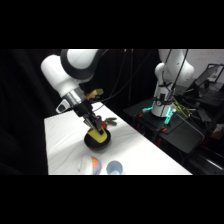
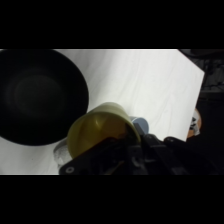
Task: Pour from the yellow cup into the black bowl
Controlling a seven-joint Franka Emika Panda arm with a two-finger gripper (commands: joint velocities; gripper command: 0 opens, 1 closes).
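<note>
I have the yellow cup (image 1: 98,136) clenched in my tool (image 1: 95,126), which comes down at a slant from the upper left in the side view, and the cup hangs tipped right over the black bowl (image 1: 96,144) near the middle of the white desk (image 1: 65,145). In the wrist view the cup (image 2: 100,131) sits just ahead of my black linkage with its open mouth turned toward the camera, and the bowl (image 2: 35,97) lies to the upper left of it, its rim close by the cup's. I cannot make out anything in the cup or in the bowl. I judge the cup light and stiff, a plain smooth wall with no handle and a slight taper, so it could slide in a loose grip as it tilts; the wall is the sensible place to hold, pinched through one side at the rim with one finger inside, leaving most of the mouth clear for pouring. The bowl looks glossy and shallow, apt to skid if nudged. A striped ball (image 1: 91,165) and a pale blue cup (image 1: 114,168) sit at the desk's near edge, well apart from my work.
</note>
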